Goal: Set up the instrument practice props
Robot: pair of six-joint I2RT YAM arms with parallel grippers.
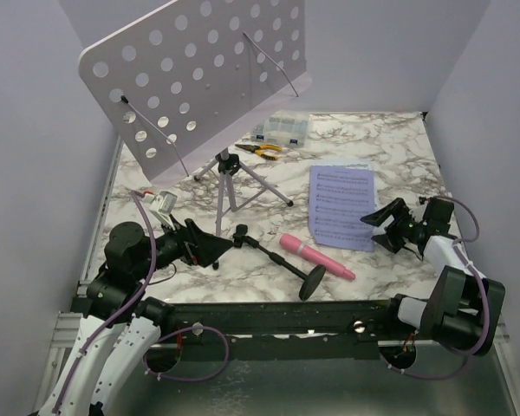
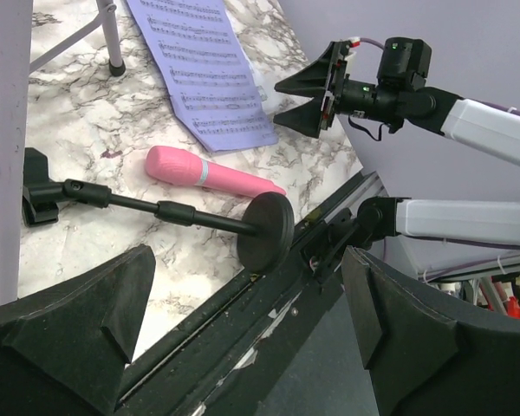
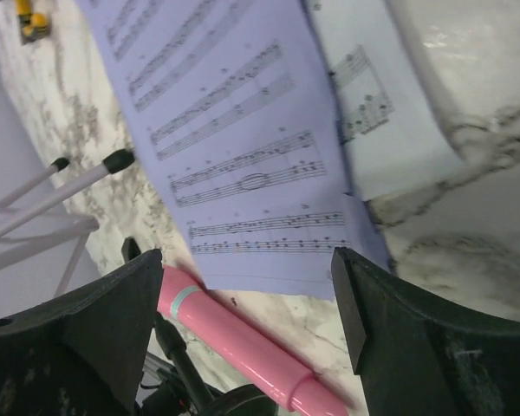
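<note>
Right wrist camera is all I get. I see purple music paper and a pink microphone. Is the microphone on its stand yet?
Observer: No. The microphone lies flat on the table, and its black stand lies on its side right next to it.
Operator: Oh! And where's the big stand for the paper?
Observer: The music stand is up on its three legs, to the left of the purple paper. No paper shows on its plate.
</note>
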